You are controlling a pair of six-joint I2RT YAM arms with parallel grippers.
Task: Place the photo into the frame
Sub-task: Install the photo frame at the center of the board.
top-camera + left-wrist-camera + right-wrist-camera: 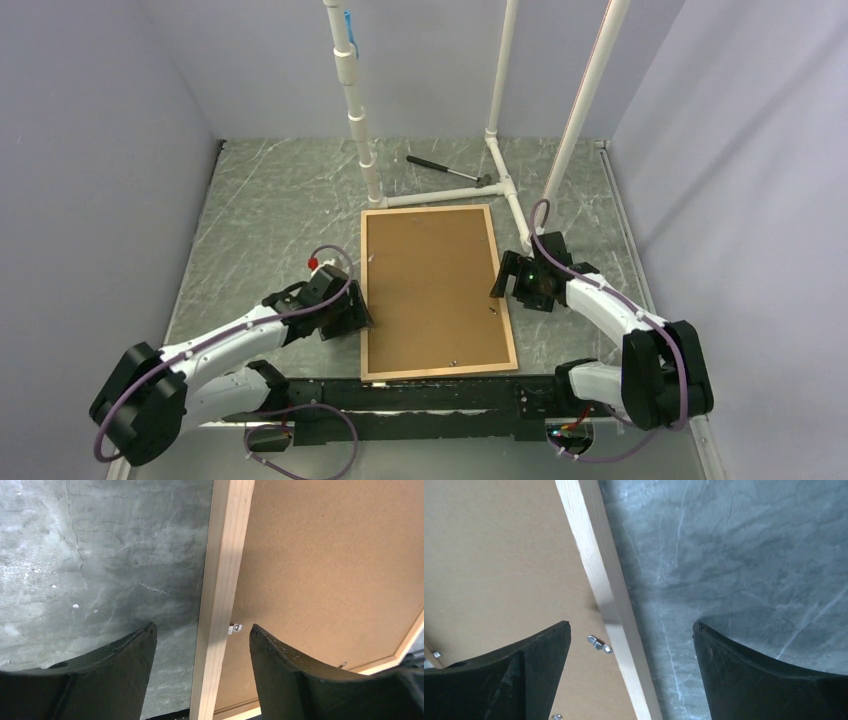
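Grey marbled table (270, 220), top cam: frame (440, 371) flat at centre, back up, brown backing board (430, 290) filling it. L gripper (202, 630) at frame's left rail, jaws apart astride it, gripping nothing; only wrist cam shows that, plus a metal tab (235, 628). R gripper (631, 625) same on right rail, jaws wide, clip (599, 644) inboard. Hammer (445, 170) at far side, top cam only.

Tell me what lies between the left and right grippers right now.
The frame, flat with its brown backing board up, fills the stretch between the left gripper and right gripper, clearest in the top view.
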